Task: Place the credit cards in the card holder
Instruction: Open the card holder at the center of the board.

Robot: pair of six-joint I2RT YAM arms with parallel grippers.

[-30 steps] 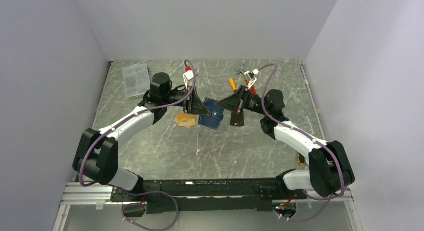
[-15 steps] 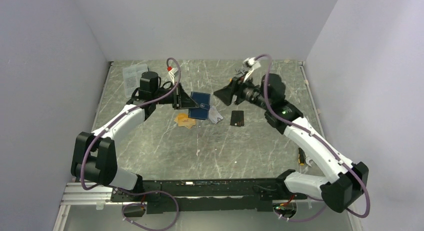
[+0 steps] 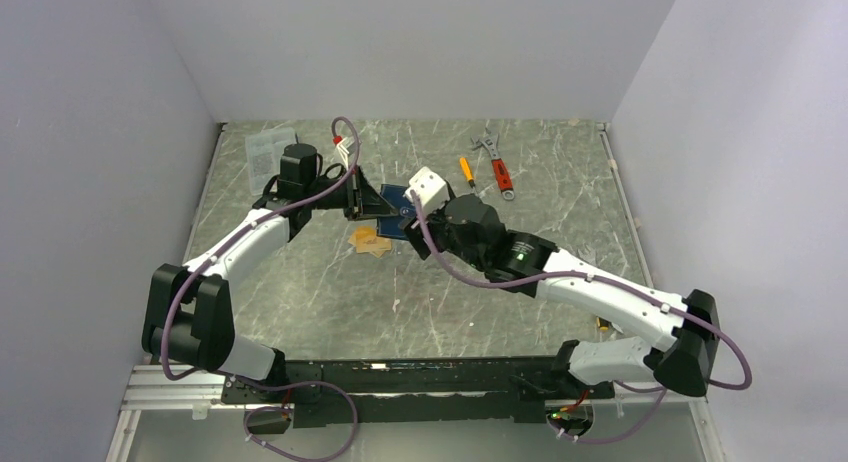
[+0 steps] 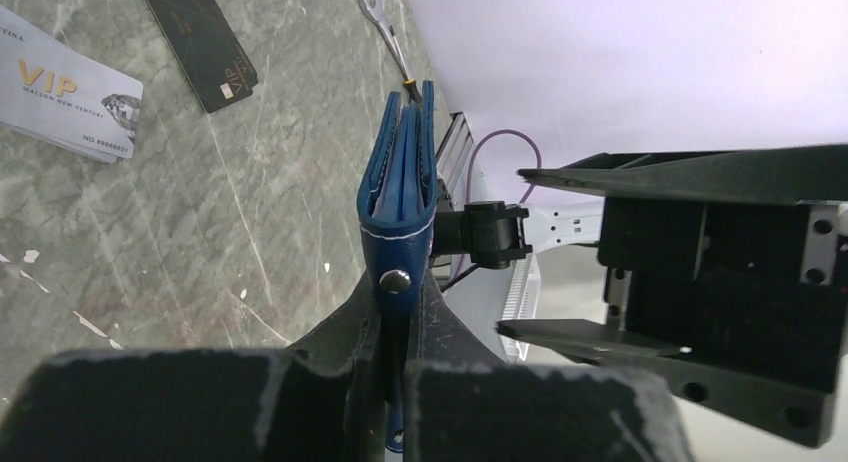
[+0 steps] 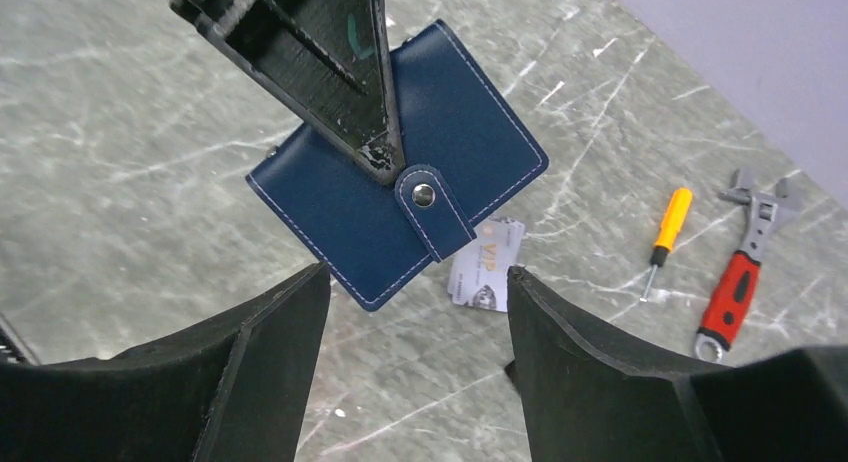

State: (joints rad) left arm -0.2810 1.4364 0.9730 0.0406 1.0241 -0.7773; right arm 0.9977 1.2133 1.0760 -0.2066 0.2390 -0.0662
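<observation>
Navy card holder [image 5: 400, 207]: folded, snap tab fastened, raised off the table [image 3: 330, 302]; a second ago it was already held up.
Left pincer [image 4: 400, 312]: clamped on the holder's tab edge, carrying it.
Right pincer [image 5: 415, 277]: jaws apart, empty, now facing the holder at close range; a second ago it was shut.
Credit cards: none seen in the holder. Silver VIP cards [image 4: 70, 97] and black card [image 4: 200, 42] lie on the table; orange-gold cards [image 3: 368, 244] lie near the holder.
Assessment: holder presented but shut; the tab likely needs undoing before any card goes in.
Surface: grey-green marbled slab; screwdriver [image 5: 668, 227], wrench [image 5: 748, 272] and clear box [image 3: 265, 152] at the far side.
Room: plain pale walls on three sides.
</observation>
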